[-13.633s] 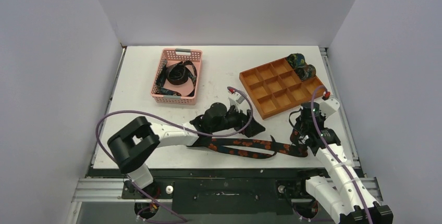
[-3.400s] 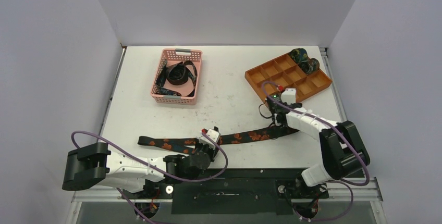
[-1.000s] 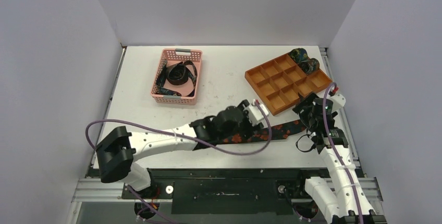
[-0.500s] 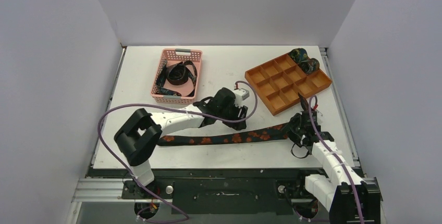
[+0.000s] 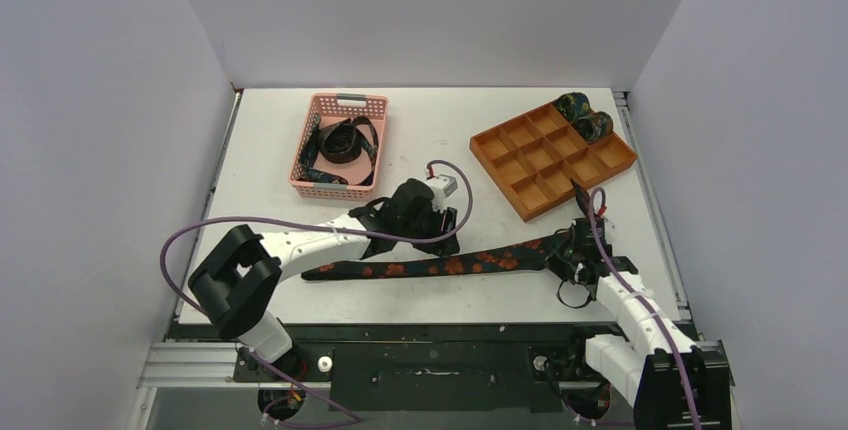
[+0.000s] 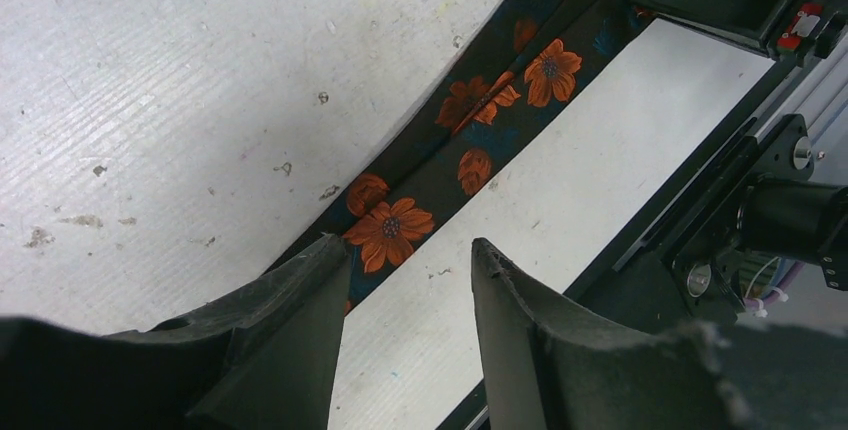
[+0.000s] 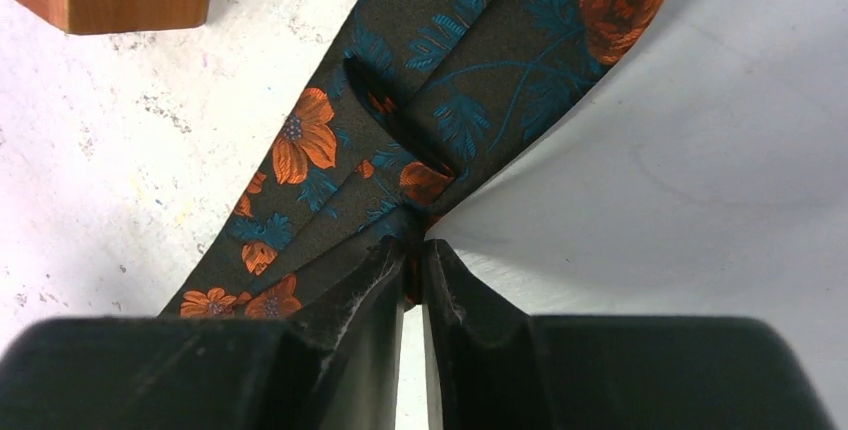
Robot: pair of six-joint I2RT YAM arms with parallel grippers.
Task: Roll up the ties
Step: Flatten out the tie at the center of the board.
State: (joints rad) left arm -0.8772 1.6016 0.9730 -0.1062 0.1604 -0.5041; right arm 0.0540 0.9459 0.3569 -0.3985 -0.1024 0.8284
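Orange-flowered tie [image 5: 440, 265] flat and unrolled along the near counter [image 5: 440, 150], wide end pinched in the clenched right gripper [image 7: 413, 250]. Left gripper [image 6: 405, 250] partly open just above the strip near mid-length, grasping nothing. Two rolled ties [image 5: 573, 108] in the far corner compartments of the orange tray [image 5: 520, 165]. More loose ties [image 5: 340, 145] heaped in the pink basket [image 5: 345, 100]. By judgement, well short of halfway: this roll not begun.

Floral tie [image 7: 470, 70]: cut off at top and lower left of right wrist view; pinched fold hidden inside right claw [image 7: 413, 255].
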